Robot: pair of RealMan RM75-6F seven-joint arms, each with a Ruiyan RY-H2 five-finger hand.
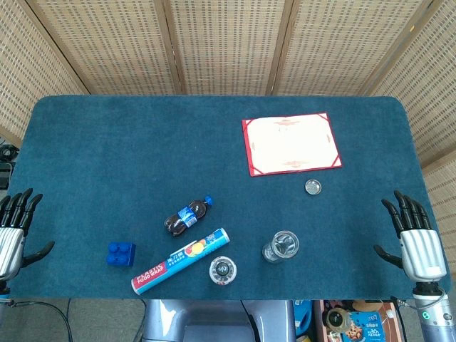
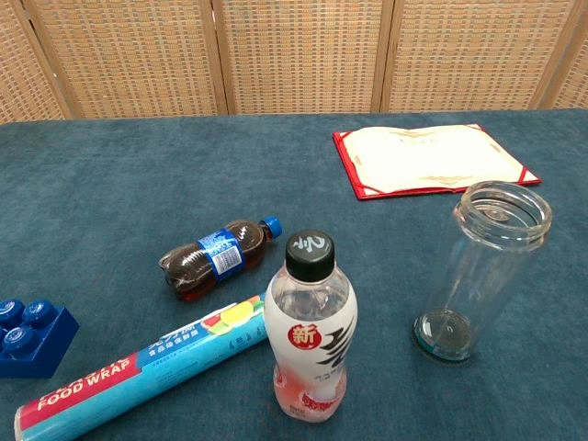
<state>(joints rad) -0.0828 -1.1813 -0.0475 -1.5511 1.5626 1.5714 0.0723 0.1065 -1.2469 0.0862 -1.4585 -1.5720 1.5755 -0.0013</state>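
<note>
My left hand (image 1: pixel 13 229) hangs at the table's left front edge, fingers spread, holding nothing. At the right front edge my right hand (image 1: pixel 415 239) is likewise spread and empty. Neither appears in the chest view. Between them lie a small cola bottle (image 1: pixel 187 216) (image 2: pixel 217 256) on its side and a food wrap roll (image 1: pixel 179 260) (image 2: pixel 145 364). A capped drink bottle (image 1: pixel 222 270) (image 2: pixel 310 329) stands upright near the front edge. An open clear jar (image 1: pixel 281 246) (image 2: pixel 480 270) stands to its right. Nearest the left hand is a blue toy brick (image 1: pixel 122 254) (image 2: pixel 28 335).
A red-bordered certificate folder (image 1: pixel 291 143) (image 2: pixel 432 159) lies open at the back right. A small round lid (image 1: pixel 313 187) rests just in front of it. The blue table cloth (image 1: pixel 128 149) covers the table; woven screens stand behind.
</note>
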